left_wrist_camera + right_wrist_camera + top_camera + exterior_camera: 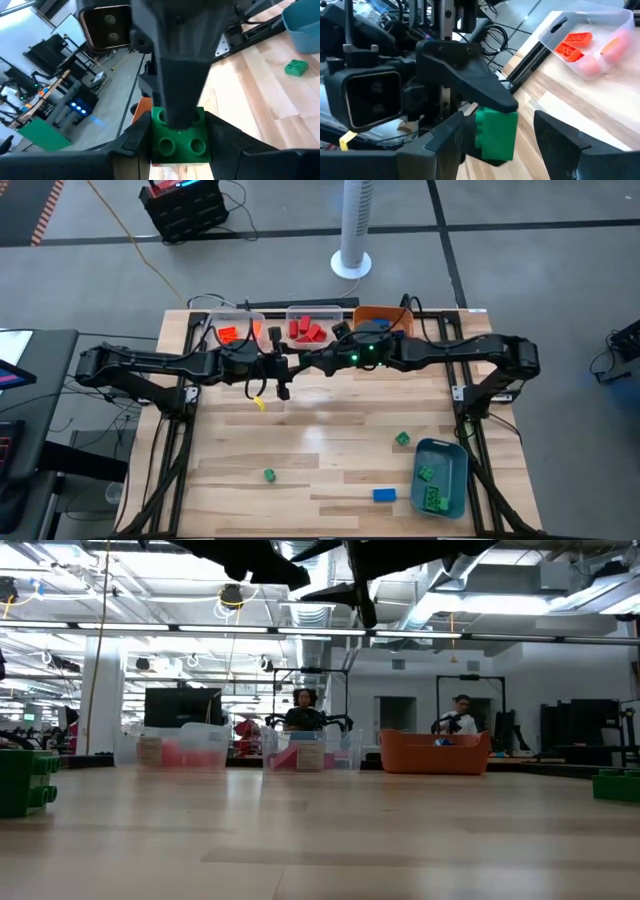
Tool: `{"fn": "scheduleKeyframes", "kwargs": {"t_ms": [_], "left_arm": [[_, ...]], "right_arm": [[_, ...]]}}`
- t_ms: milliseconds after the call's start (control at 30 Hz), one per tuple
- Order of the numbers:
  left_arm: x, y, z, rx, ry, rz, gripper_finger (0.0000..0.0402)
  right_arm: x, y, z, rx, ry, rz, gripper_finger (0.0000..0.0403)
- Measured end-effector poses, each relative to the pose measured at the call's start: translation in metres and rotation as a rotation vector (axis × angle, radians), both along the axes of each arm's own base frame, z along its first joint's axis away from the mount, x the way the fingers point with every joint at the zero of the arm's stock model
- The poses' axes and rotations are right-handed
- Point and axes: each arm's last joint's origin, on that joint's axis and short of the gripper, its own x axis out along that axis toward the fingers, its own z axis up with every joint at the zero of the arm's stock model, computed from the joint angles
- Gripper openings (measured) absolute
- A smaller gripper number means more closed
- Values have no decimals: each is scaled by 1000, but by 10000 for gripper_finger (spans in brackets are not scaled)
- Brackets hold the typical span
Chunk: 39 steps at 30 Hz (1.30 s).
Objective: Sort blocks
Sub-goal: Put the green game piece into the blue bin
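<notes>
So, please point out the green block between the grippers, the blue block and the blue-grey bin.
green block [180, 142], left wrist view, studded face.
blue block [384, 495], high view, top.
blue-grey bin [440, 447], high view, rim.

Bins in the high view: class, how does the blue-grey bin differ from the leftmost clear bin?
The blue-grey bin is opaque; the clear bin is see-through. The blue-grey bin holds green blocks; the clear bin holds orange blocks. The blue-grey bin sits by one corner of the table on the right arm's side; the clear bin sits at the opposite edge. Both hold blocks of one colour.
</notes>
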Motion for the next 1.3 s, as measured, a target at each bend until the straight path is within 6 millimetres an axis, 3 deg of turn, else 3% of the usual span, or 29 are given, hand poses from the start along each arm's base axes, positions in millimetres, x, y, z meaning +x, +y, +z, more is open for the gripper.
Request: {"fn": "scheduleKeyframes", "kwargs": {"t_ms": [267,500,567,733,933,1100,1300], "left_arm": [[0,-1,0,-9,-2,-16,137],[0,0,-1,0,8,-11,153],[0,0,0,4,2,12,155],[-1,0,1,-41,-11,36,170],[-1,2,18,-106,-93,68,205],[-1,3,27,-121,-61,71,209],[-2,10,24,-241,-72,84,209]], "right_arm": [[19,-2,5,-43,-11,29,224],[26,-5,0,-26,9,73,98],[25,-7,1,-20,12,82,83],[14,-13,6,-22,63,81,83],[-20,-15,14,-19,256,83,83],[-58,9,26,77,413,218,83],[-102,82,14,160,814,421,83]]}}
